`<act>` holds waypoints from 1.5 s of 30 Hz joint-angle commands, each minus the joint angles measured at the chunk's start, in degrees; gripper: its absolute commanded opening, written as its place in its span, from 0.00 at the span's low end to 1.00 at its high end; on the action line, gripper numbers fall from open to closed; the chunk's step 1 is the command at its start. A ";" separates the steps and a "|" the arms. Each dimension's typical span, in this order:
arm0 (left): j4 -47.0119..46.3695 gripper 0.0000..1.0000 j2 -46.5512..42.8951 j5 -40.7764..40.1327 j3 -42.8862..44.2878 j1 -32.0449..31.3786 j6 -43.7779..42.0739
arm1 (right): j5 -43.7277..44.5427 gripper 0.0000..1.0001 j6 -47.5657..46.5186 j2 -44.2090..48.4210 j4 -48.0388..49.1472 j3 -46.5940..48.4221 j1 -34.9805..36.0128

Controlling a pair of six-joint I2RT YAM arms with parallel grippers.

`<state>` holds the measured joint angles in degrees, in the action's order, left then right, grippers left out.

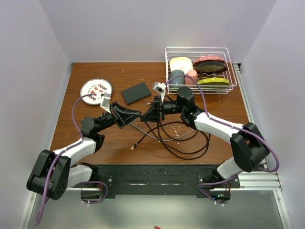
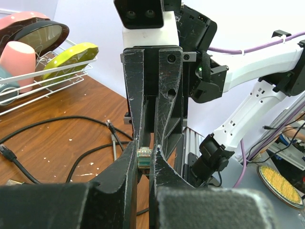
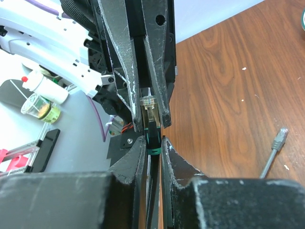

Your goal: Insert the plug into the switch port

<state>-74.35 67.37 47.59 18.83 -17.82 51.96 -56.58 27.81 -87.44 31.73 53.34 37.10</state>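
Right gripper [image 3: 153, 145], nearest the lens, pinches the plug [image 3: 149, 106] by its teal boot; left gripper [image 2: 143, 161] meets it tip to tip, pressed onto the clear head; a mid-air handover, it seems; the switch [image 1: 136, 93] lies on the table [image 1: 219, 102] just beyond, insertion not yet begun; next, the left should let go, then the right must line the plug up with a port.

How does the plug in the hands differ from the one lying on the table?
The held plug is off the table, gripped by the left hand and right hand; the loose plug lies on it, untouched. The held plug has a dark, green-edged boot; the loose plug's cable is grey. Both are cable-end connectors.
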 commanded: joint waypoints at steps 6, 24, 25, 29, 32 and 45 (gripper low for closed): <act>-12.93 0.00 -1.63 0.74 -0.20 -0.46 -0.37 | 2.70 0.01 0.58 1.22 0.88 0.80 0.08; 49.10 1.00 -14.55 -36.21 14.65 -0.46 -28.66 | 29.82 0.00 -12.26 7.10 -22.30 3.44 0.34; 52.17 1.00 -14.03 -38.26 15.44 -0.46 -29.28 | 32.73 0.00 -12.43 7.89 -23.36 3.61 0.34; 57.73 1.00 -11.13 -45.03 20.53 -0.46 -32.01 | 46.10 0.00 -13.13 9.56 -28.47 4.40 0.51; 60.98 1.00 -6.83 -47.42 24.48 -0.46 -33.07 | 56.47 0.00 -13.31 10.44 -31.55 5.02 1.65; 78.29 1.00 29.72 -51.73 56.99 -0.37 -41.58 | 80.40 0.00 -15.16 7.11 -40.08 7.22 6.40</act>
<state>-5.10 88.29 -1.72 63.57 -18.15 15.25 18.04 14.00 -79.70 -6.24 58.54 43.31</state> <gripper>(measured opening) 0.997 0.136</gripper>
